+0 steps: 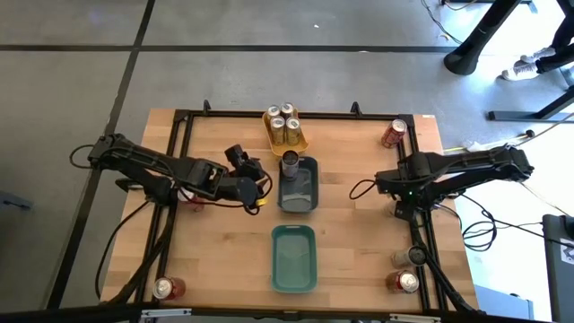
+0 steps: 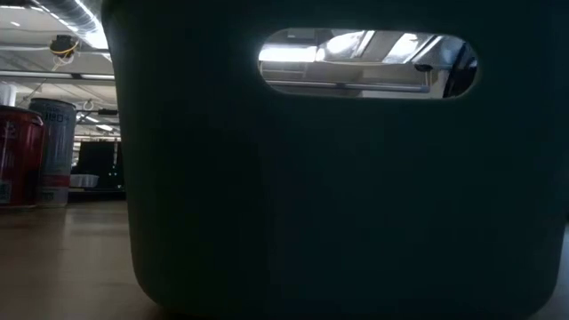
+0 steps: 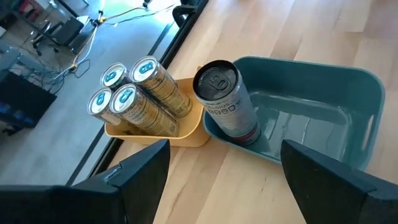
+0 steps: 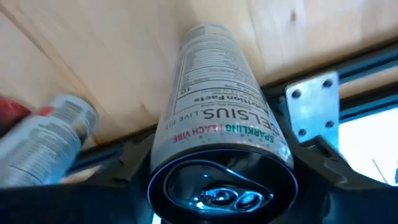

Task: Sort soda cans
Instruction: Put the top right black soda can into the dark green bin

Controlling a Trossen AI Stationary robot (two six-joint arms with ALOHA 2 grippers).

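The worktop (image 1: pixel 224 242) is pale wood, smooth with a soft sheen, framed by matt black metal rails (image 1: pixel 179 161). The soda cans (image 3: pixel 134 93) are shiny metal with bright silver tops, or black ones on the grey cans. The teal trays (image 1: pixel 294 260) and yellow tray (image 3: pixel 180 134) look like smooth, slightly glossy plastic.

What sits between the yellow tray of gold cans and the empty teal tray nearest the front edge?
In the high view, a second teal tray lies between the yellow tray and the empty teal tray, with one grey can standing in its far end.

Low view mostly blocked by teal tray wall (image 2: pixel 338 196), red can (image 2: pixel 18 156) cut off at edge
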